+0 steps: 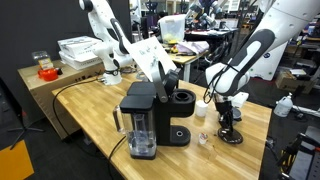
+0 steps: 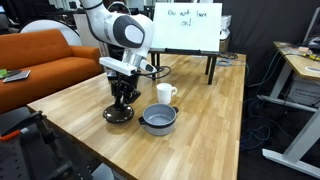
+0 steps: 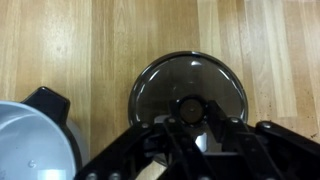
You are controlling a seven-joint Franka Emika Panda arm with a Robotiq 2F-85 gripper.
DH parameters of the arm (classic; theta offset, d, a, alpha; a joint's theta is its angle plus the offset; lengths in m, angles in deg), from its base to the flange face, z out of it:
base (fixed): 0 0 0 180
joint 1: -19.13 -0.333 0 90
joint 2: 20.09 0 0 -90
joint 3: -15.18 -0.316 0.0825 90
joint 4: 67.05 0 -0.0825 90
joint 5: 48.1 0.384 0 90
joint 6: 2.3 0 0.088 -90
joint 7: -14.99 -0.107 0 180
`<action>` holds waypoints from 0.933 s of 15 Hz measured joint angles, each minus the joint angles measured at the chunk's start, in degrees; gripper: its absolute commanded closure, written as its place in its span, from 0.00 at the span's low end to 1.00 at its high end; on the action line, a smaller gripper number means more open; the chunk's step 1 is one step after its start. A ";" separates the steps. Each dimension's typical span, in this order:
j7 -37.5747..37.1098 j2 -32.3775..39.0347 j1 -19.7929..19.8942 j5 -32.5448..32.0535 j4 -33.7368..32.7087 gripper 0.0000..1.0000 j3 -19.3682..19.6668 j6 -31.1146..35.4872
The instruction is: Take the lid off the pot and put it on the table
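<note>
The lid (image 3: 188,85) is a flat dark round disc with a centre knob, held by the knob just above the light wooden table (image 3: 100,50). It also shows in both exterior views (image 2: 118,115) (image 1: 231,137). My gripper (image 3: 190,112) stands straight over it with its fingers drawn in around the knob; it shows in both exterior views (image 2: 125,100) (image 1: 229,122). The pot (image 2: 158,121) is shallow and grey with a greyish inside. It stands uncovered beside the lid, and in the wrist view (image 3: 30,140) it is at the lower left.
A small white cup (image 2: 165,94) stands just behind the pot. A black coffee machine (image 1: 150,120) stands on the table near the lid. A whiteboard (image 2: 186,28) is at the far end, an orange sofa (image 2: 40,60) beside the table.
</note>
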 measured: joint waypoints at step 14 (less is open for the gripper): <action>-0.43 2.51 0.89 0.47 -1.89 0.21 1.04 0.25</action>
